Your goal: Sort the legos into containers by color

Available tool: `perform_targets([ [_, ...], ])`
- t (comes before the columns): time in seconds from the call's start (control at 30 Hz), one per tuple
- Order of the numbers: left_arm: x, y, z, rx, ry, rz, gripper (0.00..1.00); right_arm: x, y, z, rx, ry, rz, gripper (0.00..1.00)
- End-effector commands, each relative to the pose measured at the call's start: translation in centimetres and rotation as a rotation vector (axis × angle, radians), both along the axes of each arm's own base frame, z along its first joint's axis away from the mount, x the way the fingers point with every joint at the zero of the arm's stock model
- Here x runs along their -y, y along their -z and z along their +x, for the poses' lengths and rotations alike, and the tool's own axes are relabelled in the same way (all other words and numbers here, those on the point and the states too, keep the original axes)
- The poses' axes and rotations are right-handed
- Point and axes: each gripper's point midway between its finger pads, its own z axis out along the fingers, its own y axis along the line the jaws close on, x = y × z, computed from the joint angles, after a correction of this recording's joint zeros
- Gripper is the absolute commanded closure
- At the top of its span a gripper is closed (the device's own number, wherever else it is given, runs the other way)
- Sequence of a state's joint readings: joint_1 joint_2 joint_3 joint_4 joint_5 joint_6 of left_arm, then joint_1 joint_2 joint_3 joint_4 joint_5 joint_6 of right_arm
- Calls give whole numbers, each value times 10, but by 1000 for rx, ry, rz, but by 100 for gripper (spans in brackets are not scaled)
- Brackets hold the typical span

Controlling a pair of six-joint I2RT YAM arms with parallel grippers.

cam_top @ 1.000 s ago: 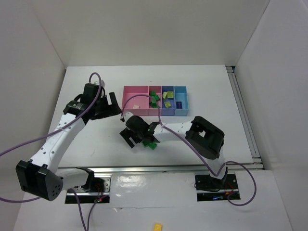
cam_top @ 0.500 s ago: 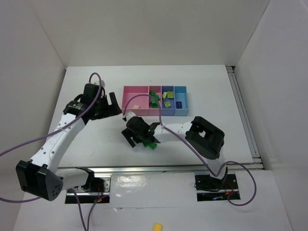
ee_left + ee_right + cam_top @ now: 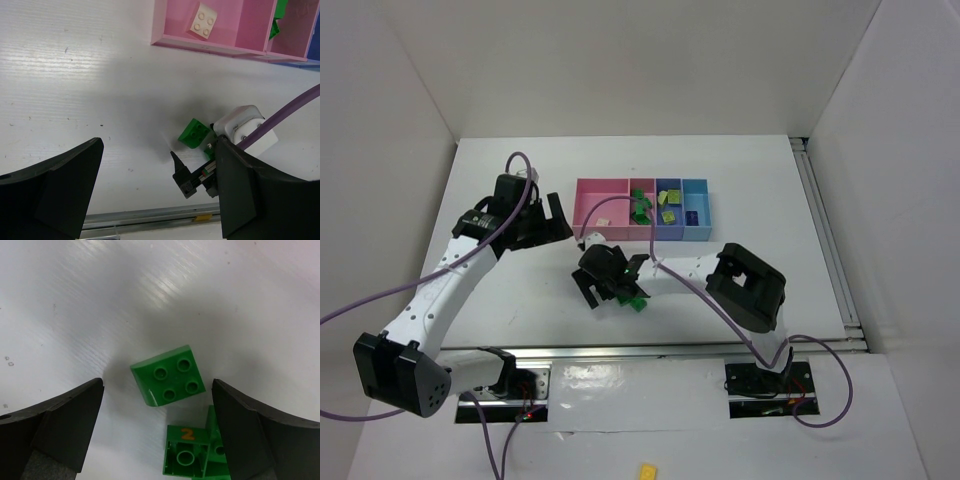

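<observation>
White plastic with fine, shiny ribs makes the counter [image 3: 750, 170]. White walls [image 3: 620, 70] close it behind and at both sides, and a metal rail [image 3: 670, 350] runs along its near edge. The widest open stretch lies to the right of the trays and behind them.

The trays [image 3: 598, 198] are four shallow rectangular boxes joined in one row: two pink, one blue, one light blue. In the first pink one lies a cream brick [image 3: 204, 21] with four studs. Green bricks [image 3: 640, 205] sit in the second pink one, yellow-green bricks [image 3: 668, 206] in the blue one, and a dark piece [image 3: 691, 215] in the light blue one; its colour is hard to make out.

The left fingers [image 3: 556, 217] are spread wide over bare counter, just left of the trays, and hold nothing.

The right fingers [image 3: 616, 291] are also wide, low over the counter in front of the trays. A square green brick [image 3: 170, 376] lies between them, studs up, touching neither. Just beside it a second green brick [image 3: 187, 450] lies overturned and shows an orange "2"; the lower edge of the wrist view cuts it off.
</observation>
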State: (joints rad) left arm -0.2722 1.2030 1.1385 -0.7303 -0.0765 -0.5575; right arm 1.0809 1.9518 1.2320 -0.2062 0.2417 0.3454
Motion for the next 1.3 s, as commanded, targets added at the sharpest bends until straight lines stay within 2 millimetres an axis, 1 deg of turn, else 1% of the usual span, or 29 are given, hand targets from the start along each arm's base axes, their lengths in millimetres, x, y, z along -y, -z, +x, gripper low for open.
perform_targets([
  [0.0, 1, -3, 2, 25, -12, -11, 5, 1, -17, 1, -9, 111, 22, 3],
  [0.03, 2, -3, 1, 23, -6, -17, 5, 3, -20, 2, -7, 124, 23, 3],
  [0.13, 2, -3, 1, 23, -6, -18, 5, -2, -19, -6, -30, 109, 37, 3],
  [0.27, 2, -3, 1, 23, -6, -18, 5, -16, -15, -17, -61, 74, 62, 7],
  [0.3, 2, -3, 1, 23, -6, -18, 5, -24, -14, -18, -57, 63, 70, 11],
  [0.33, 2, -3, 1, 23, -6, -18, 5, -26, -9, -18, -61, 63, 62, 11],
  [0.37, 1, -3, 2, 25, -12, -11, 5, -32, -12, -15, -56, 63, 73, 12],
  [0.43, 1, -3, 2, 25, -12, -11, 5, -35, -11, -12, -49, 68, 70, 12],
  [0.47, 1, -3, 2, 25, -12, -11, 5, -34, -4, -12, -55, 69, 56, 14],
  [0.5, -1, -3, 2, 27, -18, -4, 5, -39, -7, -8, -42, 74, 65, 14],
  [0.53, -1, -3, 2, 27, -18, -4, 5, -39, -7, -8, -38, 67, 61, 14],
  [0.57, -1, -3, 2, 27, -18, -4, 5, -41, 0, -6, -42, 68, 51, 14],
  [0.6, -1, -3, 2, 27, -18, -4, 5, -45, -3, -1, -23, 68, 53, 16],
  [0.67, -1, -3, 2, 27, -18, -4, 5, -40, 8, 1, -20, 85, 4, 20],
  [0.7, -1, -3, 2, 27, -18, -4, 5, -42, 4, 5, -7, 92, 9, 20],
  [0.77, -1, -3, 2, 27, -18, -4, 5, -40, 7, 8, 6, 105, -10, 20],
  [0.8, -1, 1, 1, 18, -18, -2, 5, -44, 7, 10, 8, 105, -4, 20],
  [0.83, -1, 1, 1, 18, -18, -2, 5, -43, 14, 5, 0, 96, -24, 21],
  [0.87, -1, 1, 1, 18, -18, -2, 5, -46, 9, 8, 14, 103, -17, 22],
  [0.9, -1, 1, 1, 18, -18, -2, 5, -45, 15, 8, 9, 103, -28, 25],
  [0.93, -1, 1, 1, 18, -18, -2, 5, -46, 16, 7, 22, 105, -40, 31],
  [1.03, -4, 1, 2, 18, -28, -2, 5, -39, 15, 9, 57, 133, -71, 46],
  [1.07, -4, 1, 2, 18, -28, -2, 5, -39, 10, 11, 72, 141, -65, 59],
  [1.1, -4, 1, 2, 18, -28, -2, 5, -37, 5, 13, 82, 157, -65, 64],
  [1.13, -4, 1, 2, 18, -28, -2, 5, -38, -8, 16, 101, 166, -45, 67],
  [1.17, -4, 1, 2, 18, -28, -2, 5, -31, -12, 19, 129, 187, -56, 71],
  [1.2, -4, 1, 2, 18, -28, -2, 5, -27, -19, 21, 146, 198, -53, 71],
  [1.23, -4, 5, 0, 8, -28, 1, 5, -20, -33, 21, 168, 211, -40, 71],
  [1.27, -7, 5, 1, 8, -37, 1, 5, -14, -45, 26, 207, 238, -29, 71],
])
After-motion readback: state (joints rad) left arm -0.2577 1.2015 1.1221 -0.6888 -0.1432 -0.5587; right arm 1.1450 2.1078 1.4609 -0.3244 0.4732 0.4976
